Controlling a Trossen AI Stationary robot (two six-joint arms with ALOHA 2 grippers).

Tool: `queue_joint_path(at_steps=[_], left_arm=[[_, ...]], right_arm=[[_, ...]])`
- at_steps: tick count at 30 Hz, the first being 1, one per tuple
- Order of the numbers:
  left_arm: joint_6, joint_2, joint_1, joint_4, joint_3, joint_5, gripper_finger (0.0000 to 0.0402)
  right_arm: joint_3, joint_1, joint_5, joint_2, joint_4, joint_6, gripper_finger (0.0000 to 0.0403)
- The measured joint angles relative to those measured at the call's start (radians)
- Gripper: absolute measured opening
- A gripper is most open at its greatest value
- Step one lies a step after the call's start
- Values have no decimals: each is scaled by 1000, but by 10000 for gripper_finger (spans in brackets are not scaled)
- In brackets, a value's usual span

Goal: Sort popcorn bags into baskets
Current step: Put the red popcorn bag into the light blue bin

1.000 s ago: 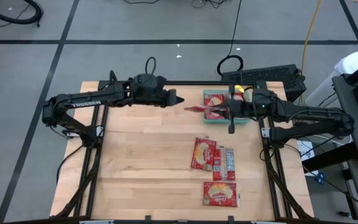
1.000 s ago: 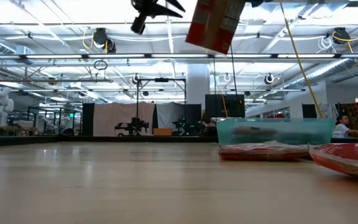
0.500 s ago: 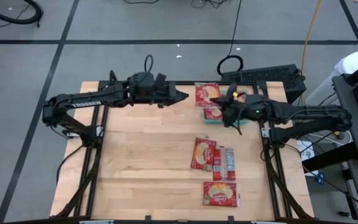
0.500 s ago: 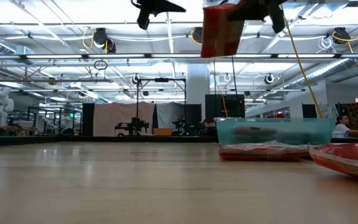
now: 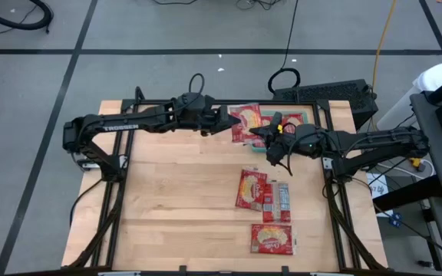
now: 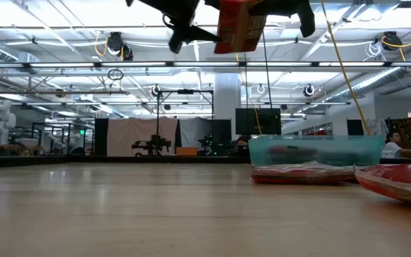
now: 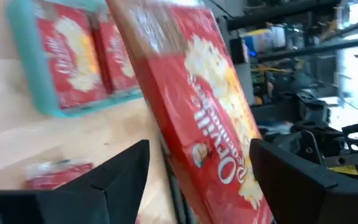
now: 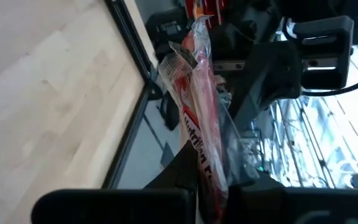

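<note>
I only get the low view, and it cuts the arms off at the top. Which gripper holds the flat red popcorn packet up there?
Observer: The right gripper is shut on the red popcorn packet.
Operator: And the left one?
Observer: The left gripper is open, one finger on either side of that packet.
Operator: What is in the teal plastic basket?
Observer: The teal basket holds two packets side by side.

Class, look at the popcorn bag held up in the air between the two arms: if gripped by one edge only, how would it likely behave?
The popcorn bag, pinched by the right gripper, stays fairly flat, so probably semi-stiff and light. Its glossy wrapper looks slippery; an edge grip may slide. The open left gripper suggests support is wanted.
</note>
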Motion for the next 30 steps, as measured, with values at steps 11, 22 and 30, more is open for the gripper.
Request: queue_joint_path(at_steps=[11, 22, 30], left_arm=[[77, 77, 16, 221, -2, 127, 89], [246, 77, 140, 219, -2, 339, 21], [365, 70, 278, 237, -1, 505, 22]], right_arm=[[0, 25, 46, 8, -8, 186, 24], [0, 34, 94, 10, -65, 908, 76], [-1, 38, 85, 10, -112, 1454, 111]])
